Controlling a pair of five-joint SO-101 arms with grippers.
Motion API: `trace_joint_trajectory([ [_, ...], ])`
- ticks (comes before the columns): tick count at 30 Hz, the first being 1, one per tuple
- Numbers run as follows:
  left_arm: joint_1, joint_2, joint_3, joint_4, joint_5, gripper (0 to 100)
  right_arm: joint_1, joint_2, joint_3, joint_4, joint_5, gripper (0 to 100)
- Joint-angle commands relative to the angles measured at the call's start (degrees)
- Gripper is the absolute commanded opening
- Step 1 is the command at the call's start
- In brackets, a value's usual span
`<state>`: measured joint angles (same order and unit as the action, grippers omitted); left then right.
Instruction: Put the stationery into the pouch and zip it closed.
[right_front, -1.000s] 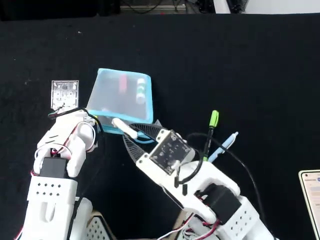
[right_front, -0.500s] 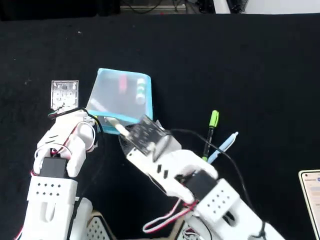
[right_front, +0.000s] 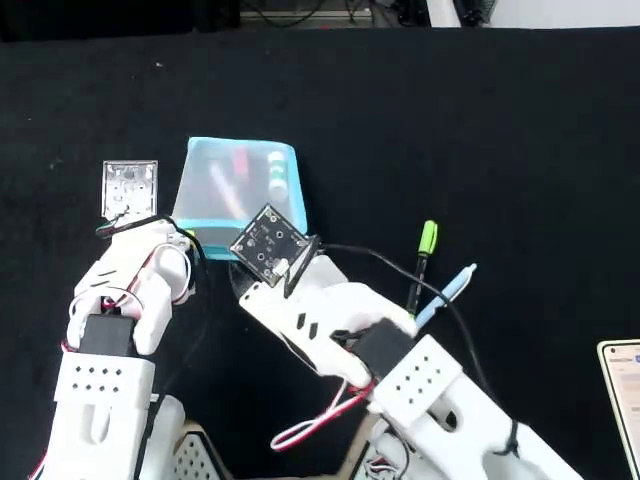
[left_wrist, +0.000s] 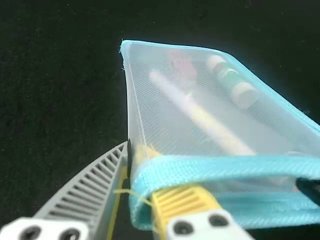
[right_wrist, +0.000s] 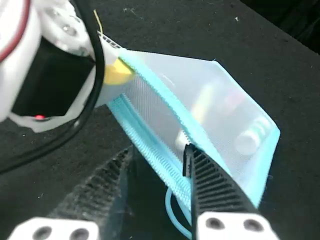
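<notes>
The translucent pouch with teal trim lies on the black table, its open zipper edge facing the arms. Inside it lie a cream pen, a pink item and a white-and-green item. My left gripper is shut on the pouch's near corner, seen in the high view at the left gripper. My right gripper stands open at the pouch's mouth, with the zipper edge between its black fingers and nothing held. A green pen and a blue pen lie on the table to the right.
A small grey-white square plate sits left of the pouch. A phone lies at the right edge. The right arm's cable runs close to the two loose pens. Open black table stretches behind the pouch.
The right gripper carried a cream pen forward into the pouch's mouth and let it go; the pen now lies inside. The pouch shifted slightly. The left arm stayed put.
</notes>
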<state>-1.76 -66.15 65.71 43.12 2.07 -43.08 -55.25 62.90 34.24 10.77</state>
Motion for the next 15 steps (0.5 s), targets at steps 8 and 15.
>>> trace_joint_trajectory([
  [8, -0.4, -0.26, -0.4, -1.76, 0.26, 3, 6.24, -14.55, -20.53, 24.53, -0.44, 15.2],
  [15, -0.4, -0.26, -0.4, -1.76, 0.26, 3, 29.36, -1.19, -30.9, 32.62, -3.34, 15.2],
])
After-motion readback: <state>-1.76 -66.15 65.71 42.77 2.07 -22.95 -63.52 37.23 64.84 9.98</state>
